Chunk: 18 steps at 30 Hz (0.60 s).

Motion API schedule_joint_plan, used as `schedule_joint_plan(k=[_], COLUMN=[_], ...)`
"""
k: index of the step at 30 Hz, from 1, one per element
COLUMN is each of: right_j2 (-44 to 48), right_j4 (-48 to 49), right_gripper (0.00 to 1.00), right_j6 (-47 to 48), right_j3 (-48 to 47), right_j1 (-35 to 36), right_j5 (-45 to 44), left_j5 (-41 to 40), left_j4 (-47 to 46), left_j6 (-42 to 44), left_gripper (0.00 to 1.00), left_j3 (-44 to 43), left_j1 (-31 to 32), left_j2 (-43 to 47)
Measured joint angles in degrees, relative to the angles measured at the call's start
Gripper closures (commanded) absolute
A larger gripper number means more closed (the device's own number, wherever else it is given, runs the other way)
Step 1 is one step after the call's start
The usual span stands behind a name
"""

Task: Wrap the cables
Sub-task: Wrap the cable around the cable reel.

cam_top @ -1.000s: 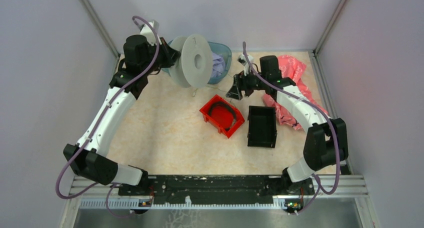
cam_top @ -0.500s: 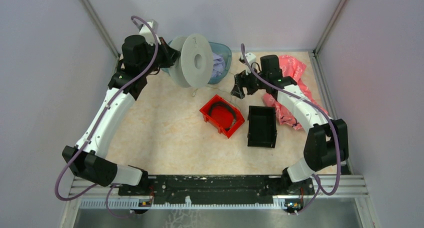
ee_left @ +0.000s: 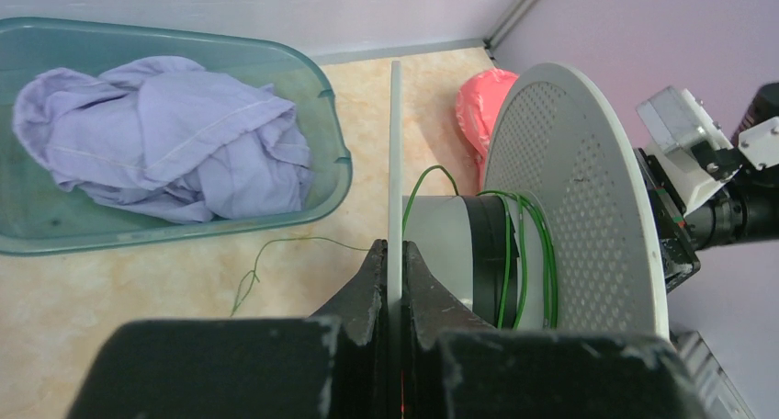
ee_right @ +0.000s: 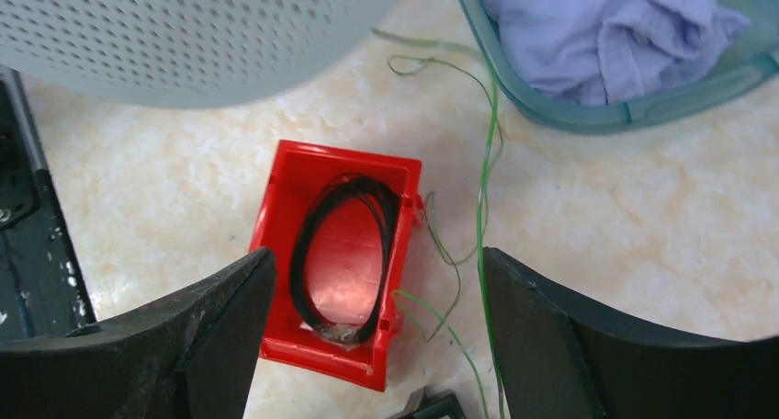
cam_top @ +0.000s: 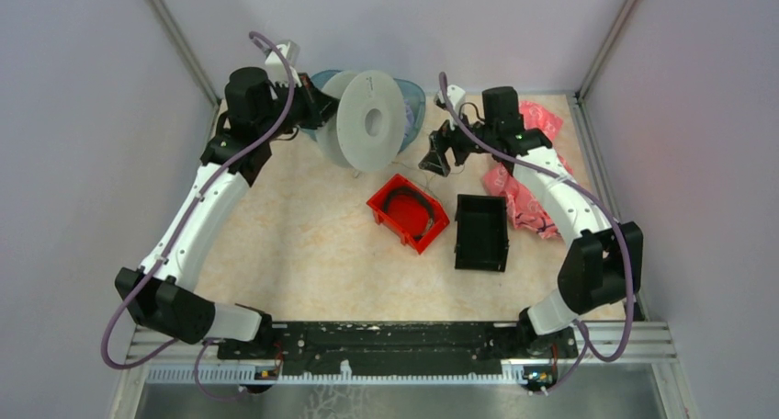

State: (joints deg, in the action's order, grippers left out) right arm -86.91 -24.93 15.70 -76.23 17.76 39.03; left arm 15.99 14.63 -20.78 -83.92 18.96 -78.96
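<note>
A white spool (cam_top: pixel 372 120) is held upright at the back of the table. My left gripper (ee_left: pixel 394 246) is shut on the thin rim of its near flange (ee_left: pixel 395 143); in the top view the gripper (cam_top: pixel 321 108) is at the spool's left. A few turns of thin green cable (ee_left: pixel 522 254) sit on the hub. A loose green strand (ee_left: pixel 276 244) trails on the table. My right gripper (ee_right: pixel 377 286) is open and empty above the table, and a green cable (ee_right: pixel 480 198) runs down close to its right finger. In the top view it (cam_top: pixel 439 152) is just right of the spool.
A teal basin (cam_top: pixel 415 96) with a lilac cloth (ee_left: pixel 165 125) stands behind the spool. A red bin (cam_top: pixel 407 212) holding a black coil (ee_right: pixel 344 254) and a black bin (cam_top: pixel 481 232) lie mid-table. A pink bag (cam_top: pixel 533 130) lies at the right under the right arm.
The left gripper has swung the spool to the right, with its face turned more toward the camera. The right gripper has moved back and a little up, staying open.
</note>
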Motion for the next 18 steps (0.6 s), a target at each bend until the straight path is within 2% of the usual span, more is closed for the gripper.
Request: schedule_joint_plan(k=[7,14,18], right_j2=[-0.7,-1.1,-1.1], right_j4=[-3.6,-4.0,-3.3], right_gripper=[0.22,0.25,0.31], right_j6=[5.3,5.5,5.2], right_j3=[-1.9,-1.9,-1.9], right_j1=[0.1,0.1,-0.7], right_j5=[6.5,2.1,0.2], left_j5=[5.7,6.1,6.2], left_j4=[-1.4,-1.7,-1.7], left_j6=[0.9,1.7,2.2], left_gripper=[1.0,1.0,1.0], left_j3=[0.6,0.6,0.6], left_j1=[0.0,0.0,0.0], left_j2=[0.0,0.4,0.4])
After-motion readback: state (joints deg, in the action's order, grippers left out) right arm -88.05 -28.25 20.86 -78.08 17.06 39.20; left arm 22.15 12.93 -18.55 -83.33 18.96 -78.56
